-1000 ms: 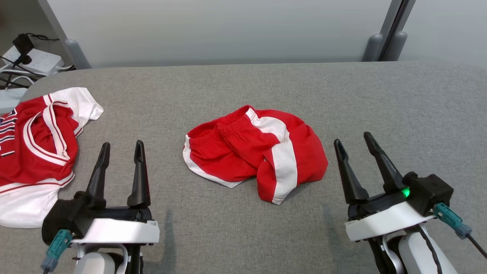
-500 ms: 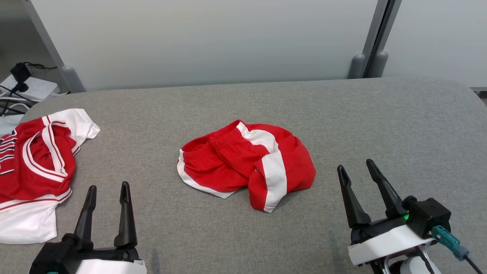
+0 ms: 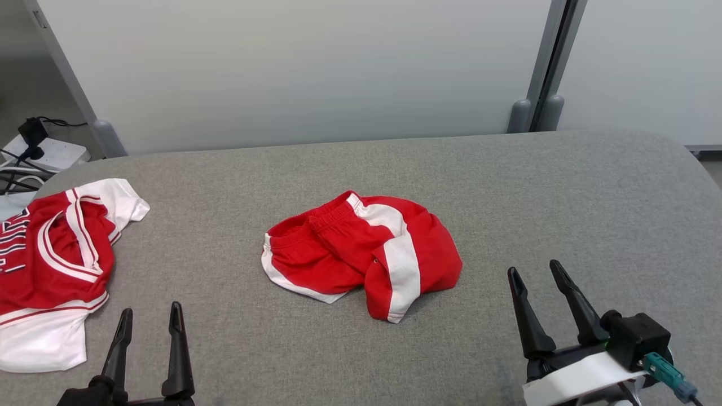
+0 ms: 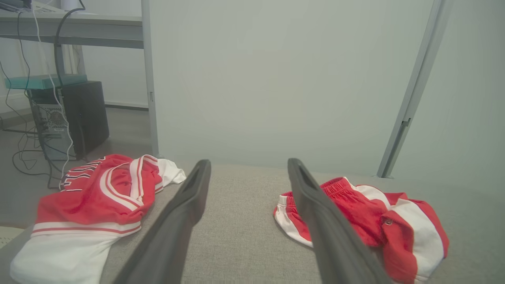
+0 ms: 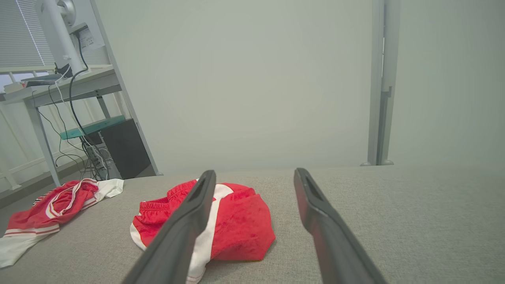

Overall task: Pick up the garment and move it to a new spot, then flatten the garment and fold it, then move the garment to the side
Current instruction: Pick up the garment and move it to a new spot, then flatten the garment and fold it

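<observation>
So the red shorts [image 3: 361, 254] are sitting in a crumpled heap pretty much dead centre on the grey tabletop [image 3: 564, 197], well apart from both arms. The left gripper [image 3: 151, 308] and right gripper [image 3: 533, 267] hang low at the near edge, jaws spread wide with nothing in them. There's also a red and white jersey [image 3: 51, 265] bunched up at the far left, but I'd guess the shorts are the target. They look like light, floppy jersey-knit stuff, so they'll droop and slide the moment they're lifted, nothing fragile though. If it were me I'd pinch the elastic waistband [image 3: 316, 217], since it's the thickest, grippiest bit, maybe at two points so it hangs open. Grabbing the white stripe [image 3: 397, 254] fold probably just drags a wad.
</observation>
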Motion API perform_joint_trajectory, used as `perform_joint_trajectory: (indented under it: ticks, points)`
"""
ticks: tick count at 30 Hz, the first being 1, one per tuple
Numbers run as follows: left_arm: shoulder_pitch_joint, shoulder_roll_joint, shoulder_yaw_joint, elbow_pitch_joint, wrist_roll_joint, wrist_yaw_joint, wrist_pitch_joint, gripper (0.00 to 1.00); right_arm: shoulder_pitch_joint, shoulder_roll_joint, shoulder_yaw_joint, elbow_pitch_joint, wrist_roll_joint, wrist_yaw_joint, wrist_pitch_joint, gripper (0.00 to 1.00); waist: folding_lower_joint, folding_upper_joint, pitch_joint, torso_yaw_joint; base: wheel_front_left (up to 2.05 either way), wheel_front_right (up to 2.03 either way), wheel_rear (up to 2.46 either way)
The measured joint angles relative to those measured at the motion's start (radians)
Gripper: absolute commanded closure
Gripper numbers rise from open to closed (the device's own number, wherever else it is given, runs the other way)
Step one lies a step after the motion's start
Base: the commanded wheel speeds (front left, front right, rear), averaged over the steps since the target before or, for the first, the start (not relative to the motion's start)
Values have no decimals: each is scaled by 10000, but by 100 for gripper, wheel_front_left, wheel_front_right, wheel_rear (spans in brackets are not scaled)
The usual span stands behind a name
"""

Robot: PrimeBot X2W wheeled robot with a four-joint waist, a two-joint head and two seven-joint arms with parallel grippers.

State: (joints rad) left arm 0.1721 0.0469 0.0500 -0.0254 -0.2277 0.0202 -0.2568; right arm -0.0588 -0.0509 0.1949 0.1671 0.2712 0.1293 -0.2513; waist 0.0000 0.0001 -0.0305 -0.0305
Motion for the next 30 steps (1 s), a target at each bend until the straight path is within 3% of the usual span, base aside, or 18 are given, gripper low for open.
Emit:
perform_joint_trajectory:
  ticks: [30]
  points:
    - [96, -4, -288, 422, 151, 134, 0, 0, 257, 35, 389, 798, 102, 0, 0, 0, 0, 0, -137, -101, 0, 0, 0]
